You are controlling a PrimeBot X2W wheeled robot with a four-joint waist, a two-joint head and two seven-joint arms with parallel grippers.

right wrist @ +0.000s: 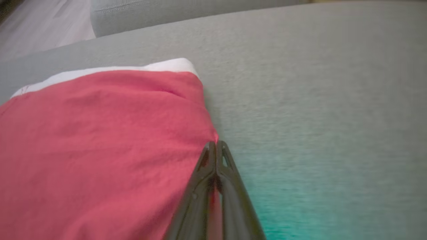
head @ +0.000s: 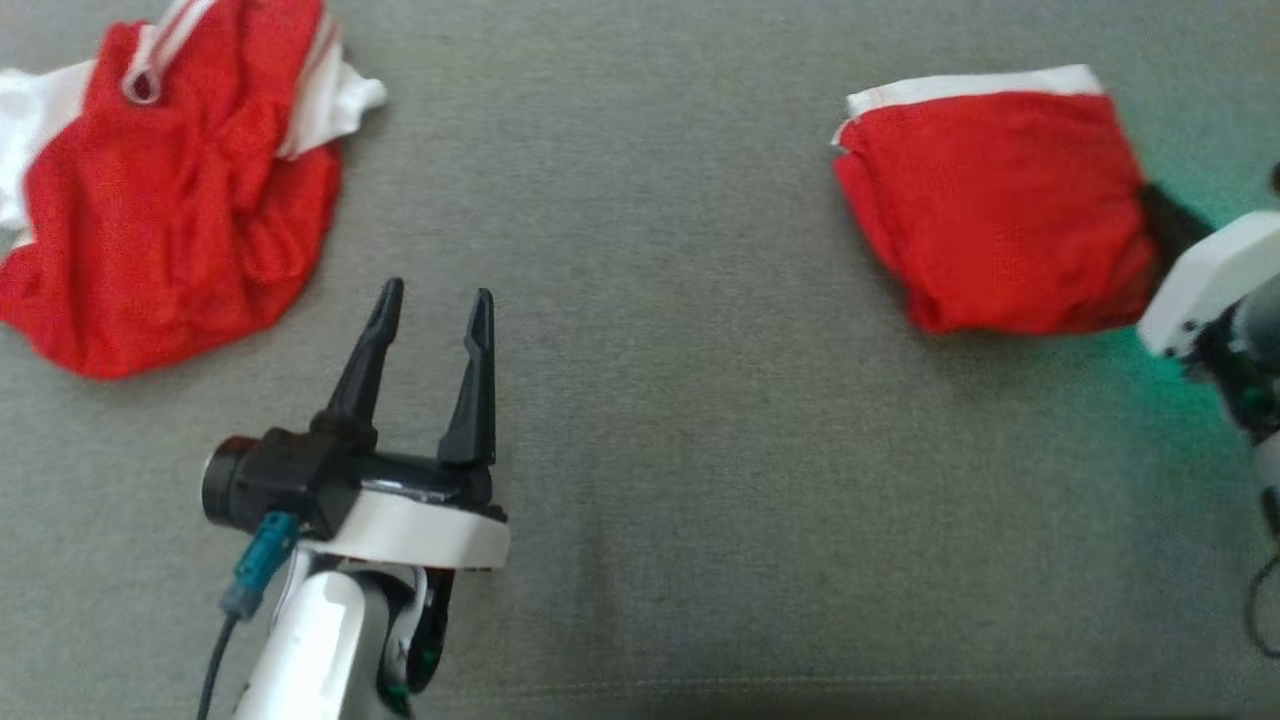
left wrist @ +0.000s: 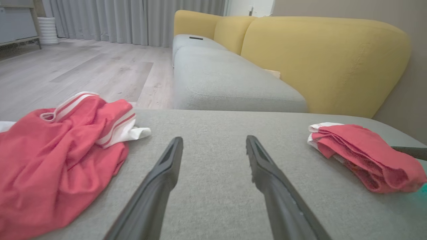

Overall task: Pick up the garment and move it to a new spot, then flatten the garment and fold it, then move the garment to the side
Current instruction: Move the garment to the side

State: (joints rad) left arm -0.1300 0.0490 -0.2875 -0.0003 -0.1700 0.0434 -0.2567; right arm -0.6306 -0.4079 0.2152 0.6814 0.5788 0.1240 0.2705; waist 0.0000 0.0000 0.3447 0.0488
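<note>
Grey cushion [head: 650, 450] bears a crumpled garment [head: 170, 200] and a folded garment [head: 1000, 210].

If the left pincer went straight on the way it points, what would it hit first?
Nothing nearby: the left pincer points across bare cushion, crumpled garment to its left, folded garment far right. Past the cushion's edge comes the sofa seat, if it's level; tilt is unclear.

Red mesh folded garment [head: 1000, 205] with a white band along its far edge lay as a compact, flat bundle at the right of the grey cushion [head: 680, 400]. Its right edge was pinched in the closed right gripper [right wrist: 216, 144].
</note>
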